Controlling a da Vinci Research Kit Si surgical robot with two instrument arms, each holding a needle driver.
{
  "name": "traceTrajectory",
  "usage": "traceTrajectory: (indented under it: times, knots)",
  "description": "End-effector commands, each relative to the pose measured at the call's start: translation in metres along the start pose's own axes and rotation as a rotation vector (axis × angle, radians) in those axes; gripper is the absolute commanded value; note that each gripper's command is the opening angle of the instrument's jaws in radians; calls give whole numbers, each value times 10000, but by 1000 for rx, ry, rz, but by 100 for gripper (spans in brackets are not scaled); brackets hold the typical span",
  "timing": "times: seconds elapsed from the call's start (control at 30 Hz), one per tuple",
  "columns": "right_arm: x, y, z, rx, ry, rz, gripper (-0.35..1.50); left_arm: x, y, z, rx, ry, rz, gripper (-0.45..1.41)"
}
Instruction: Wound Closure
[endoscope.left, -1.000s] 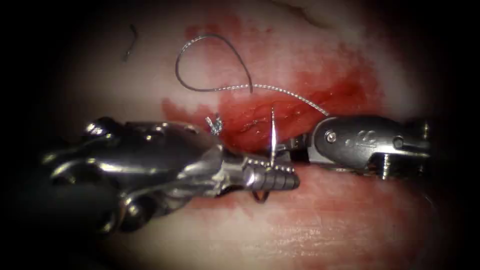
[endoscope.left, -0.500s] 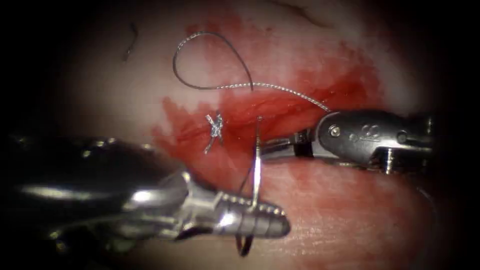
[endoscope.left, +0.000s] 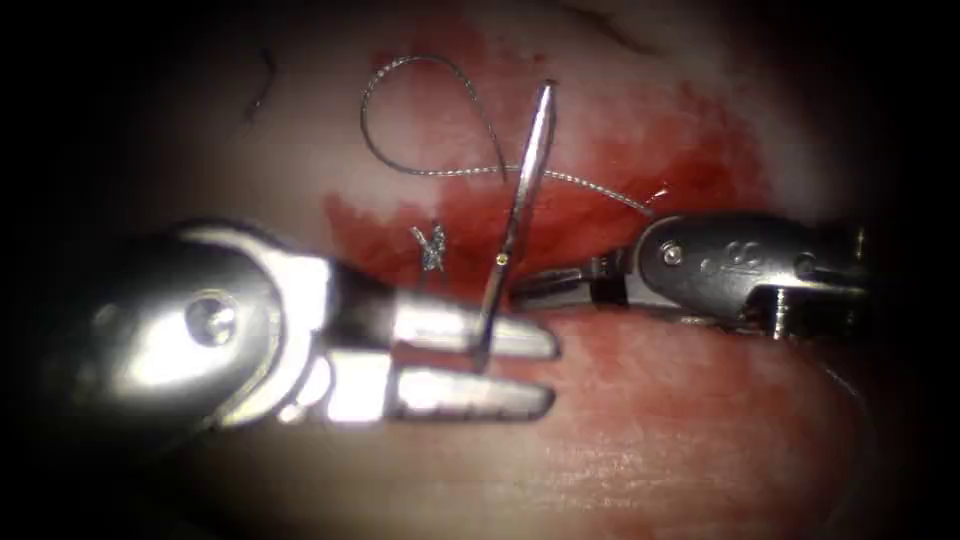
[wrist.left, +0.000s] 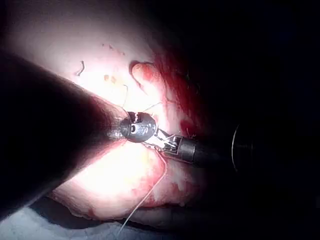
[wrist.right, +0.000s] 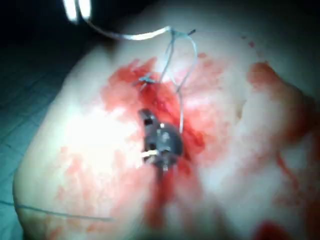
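My left tool comes in from the left, its jaws shut on the curved needle along its lower part. The needle stands free of the tissue, and its upper end rises over the red fluid above the cut. My right tool lies on the right side of the cut, jaws shut with nothing seen in them, their tip just right of the needle. Thread forms a loop beyond the cut and runs toward the right tool. A tied knot sits left of the needle. The left wrist view has both tool heads close together.
Red fluid stains the tissue around the cut and to its right. A short cut end of thread lies at the far left. In the right wrist view, thread arcs over the stained tissue beyond the right tool.
The left tool dipped toward the camera, then rolled and came back up. The needle swung with it, now reaching far higher over the cut. The right tool barely moved.
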Motion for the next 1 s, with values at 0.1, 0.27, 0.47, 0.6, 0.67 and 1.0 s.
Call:
traceTrajectory:
  times: [0.1, 0.27, 0.47, 0.6, 0.67, 1.0]
  knots:
    - [0, 2, 9, 2, 4, -3, -35, -1, -14, 3, 36, -34, 74, -35]
    - [-1, 2, 8, -2, 5, -3, -35, 6, -28, -2, 94, -45, 143, -35]
    - [-2, 2, 7, -4, 4, -4, -35, 25, -46, -30, 183, 8, 227, -35]
    - [-4, 3, 7, -5, 3, -11, -35, 42, -47, -44, 209, 57, 232, -35]
    - [-4, 4, 7, -8, 2, -11, -35, 58, -43, -48, 209, 76, 246, -35]
    - [-4, 1, 7, -11, 2, -6, -35, 90, -35, -58, 253, 120, 309, -35]
